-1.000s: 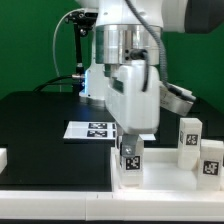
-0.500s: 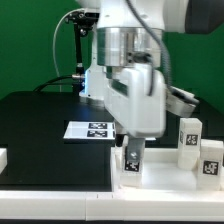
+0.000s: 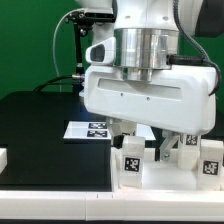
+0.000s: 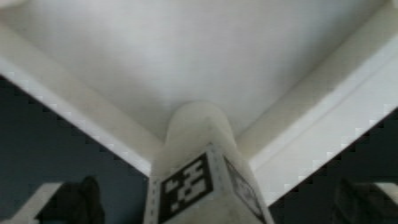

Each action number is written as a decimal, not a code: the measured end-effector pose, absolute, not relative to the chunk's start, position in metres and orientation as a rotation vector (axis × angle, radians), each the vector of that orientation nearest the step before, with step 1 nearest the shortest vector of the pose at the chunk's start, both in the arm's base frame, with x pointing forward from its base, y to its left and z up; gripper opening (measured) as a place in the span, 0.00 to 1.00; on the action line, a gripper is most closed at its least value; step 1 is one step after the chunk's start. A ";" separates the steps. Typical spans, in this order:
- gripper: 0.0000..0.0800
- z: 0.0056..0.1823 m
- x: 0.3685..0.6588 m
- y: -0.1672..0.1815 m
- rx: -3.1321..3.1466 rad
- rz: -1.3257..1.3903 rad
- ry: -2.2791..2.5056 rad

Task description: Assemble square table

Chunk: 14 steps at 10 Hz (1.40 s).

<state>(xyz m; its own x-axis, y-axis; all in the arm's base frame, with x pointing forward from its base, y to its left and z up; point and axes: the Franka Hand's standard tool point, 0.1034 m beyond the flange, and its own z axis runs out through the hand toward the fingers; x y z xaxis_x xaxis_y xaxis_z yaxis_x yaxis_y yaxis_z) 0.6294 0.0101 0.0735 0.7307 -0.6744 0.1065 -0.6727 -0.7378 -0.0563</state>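
Observation:
The square table top (image 3: 160,182) lies white at the front of the exterior view, and its corner fills the wrist view (image 4: 196,60). One tagged white leg (image 3: 131,165) stands upright at that corner; it also shows in the wrist view (image 4: 205,185). My gripper (image 3: 142,150) hangs directly over the leg, with its broad side facing the exterior camera. In the wrist view the gripper (image 4: 217,205) is open. Its dark fingers (image 4: 71,202) stand well apart on either side of the leg, with a gap on each side.
Two more tagged legs (image 3: 190,150) (image 3: 211,162) stand on the exterior view's right, close to the hand. The marker board (image 3: 92,129) lies on the black table behind the leg. A small white part (image 3: 3,157) sits at the left edge.
The hand has turned about its vertical axis from narrow side to broad side and now hides more of the right legs. The leg stays upright in the same spot.

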 end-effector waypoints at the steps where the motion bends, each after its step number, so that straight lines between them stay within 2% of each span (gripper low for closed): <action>1: 0.81 0.074 0.630 0.009 -2.978 -0.194 0.967; 3: 0.81 0.079 0.639 0.000 -3.120 -0.257 0.441; 4: 0.81 0.078 0.638 0.000 -3.116 -0.251 0.465; 5: 0.65 0.078 0.638 0.000 -3.104 -0.251 0.520; 6: 0.65 0.078 0.638 0.000 -3.100 -0.251 0.539; 7: 0.48 0.077 0.638 0.000 -3.071 -0.251 0.651; 8: 0.35 0.077 0.638 0.000 -3.034 -0.251 0.778; 12: 0.35 0.076 0.637 -0.001 -2.827 -0.329 1.409; 14: 0.35 0.077 0.637 -0.007 -2.617 -0.274 1.730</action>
